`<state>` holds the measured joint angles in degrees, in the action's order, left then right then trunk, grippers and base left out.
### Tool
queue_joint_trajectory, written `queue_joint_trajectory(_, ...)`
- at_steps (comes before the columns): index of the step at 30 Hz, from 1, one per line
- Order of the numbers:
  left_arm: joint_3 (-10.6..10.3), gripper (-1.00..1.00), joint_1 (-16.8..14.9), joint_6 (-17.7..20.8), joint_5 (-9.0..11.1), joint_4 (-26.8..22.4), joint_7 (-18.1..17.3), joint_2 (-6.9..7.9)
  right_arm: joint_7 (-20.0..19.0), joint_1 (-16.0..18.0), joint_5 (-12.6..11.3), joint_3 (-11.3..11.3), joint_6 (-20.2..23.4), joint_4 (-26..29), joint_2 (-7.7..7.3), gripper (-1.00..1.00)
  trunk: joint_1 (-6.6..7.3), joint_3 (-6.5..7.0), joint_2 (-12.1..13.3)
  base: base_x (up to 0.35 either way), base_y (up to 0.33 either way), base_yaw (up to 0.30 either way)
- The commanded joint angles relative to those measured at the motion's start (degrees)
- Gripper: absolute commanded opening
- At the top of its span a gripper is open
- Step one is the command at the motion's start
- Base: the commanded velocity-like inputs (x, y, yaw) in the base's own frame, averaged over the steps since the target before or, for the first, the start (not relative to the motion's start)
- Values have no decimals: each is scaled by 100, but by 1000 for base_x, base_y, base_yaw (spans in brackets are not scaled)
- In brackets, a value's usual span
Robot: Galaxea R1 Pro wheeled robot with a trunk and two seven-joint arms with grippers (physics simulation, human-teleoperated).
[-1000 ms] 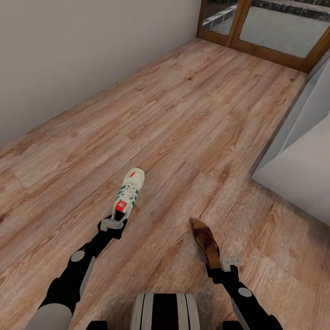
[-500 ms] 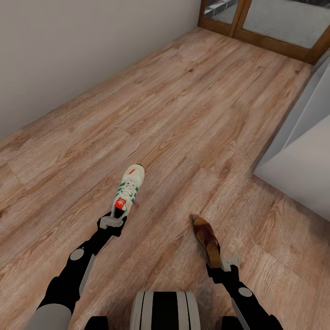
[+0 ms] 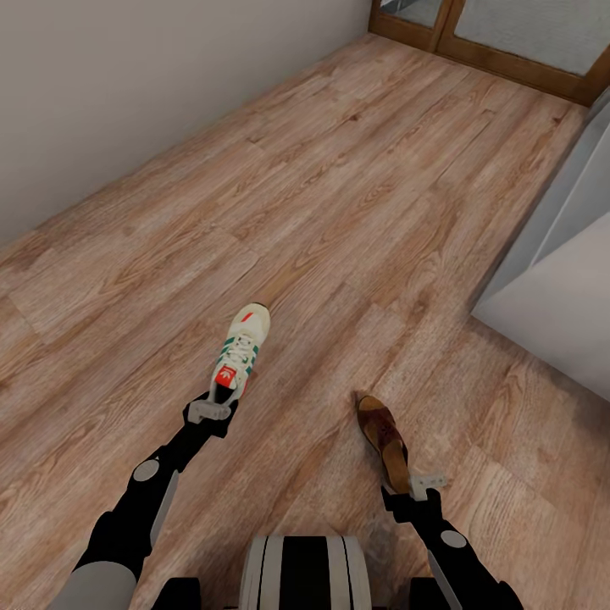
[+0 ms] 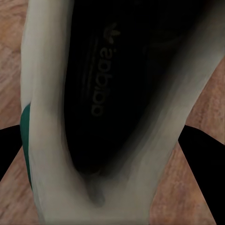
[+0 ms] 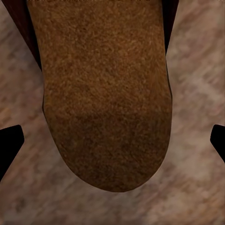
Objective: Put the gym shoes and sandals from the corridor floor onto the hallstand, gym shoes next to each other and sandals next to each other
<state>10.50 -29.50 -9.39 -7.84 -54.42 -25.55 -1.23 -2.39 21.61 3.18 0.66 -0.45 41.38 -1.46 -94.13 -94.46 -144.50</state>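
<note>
One gym shoe [image 3: 239,347], white with green stripes and a red tongue label, points away from me over the corridor floor [image 3: 339,195]. My left gripper [image 3: 209,412] is shut on its heel; the dark fingers [image 4: 201,173] press the shoe's [image 4: 112,103] sides in the left wrist view. One dark-brown sandal [image 3: 383,440] lies to the right. My right gripper [image 3: 421,486] sits at its heel, open, and its fingertips [image 5: 9,145] stand well clear of the tan insole [image 5: 105,103]. I cannot tell if the pale grey unit [image 3: 559,280] at the right is the hallstand.
A plain wall [image 3: 127,93] runs along the left side. Wood-framed glass doors [image 3: 500,42] close the corridor at the far end. Open plank floor stretches between the wall and the grey unit. My base [image 3: 303,572] shows at the lower edge.
The camera has shifted, so the doors have slid up toward the top edge. Both grippers keep their places at the shoe and the sandal.
</note>
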Motion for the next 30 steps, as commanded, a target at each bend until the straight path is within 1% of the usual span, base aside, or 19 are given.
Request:
queue_joint_trajectory(1,32,-100,-4,-36,-59,1,-41,-9,-7,1,33,6,-4,1,-3,100,1,-3,-1,0,0,0)
queue_joint_trajectory(18,32,-100,-4,-37,-59,19,-55,-9,-7,3,33,2,0,10,-3,100,1,-3,-1,23,0,0)
queue_joint_trajectory(22,32,-100,-4,-36,-59,19,-55,-7,-7,1,33,4,1,10,-3,100,-9,-95,-6,0,0,0)
queue_joint_trajectory(30,32,-100,-4,-36,-59,19,-55,-7,-7,1,31,-4,-1,17,-3,100,-9,-126,-6,0,0,0)
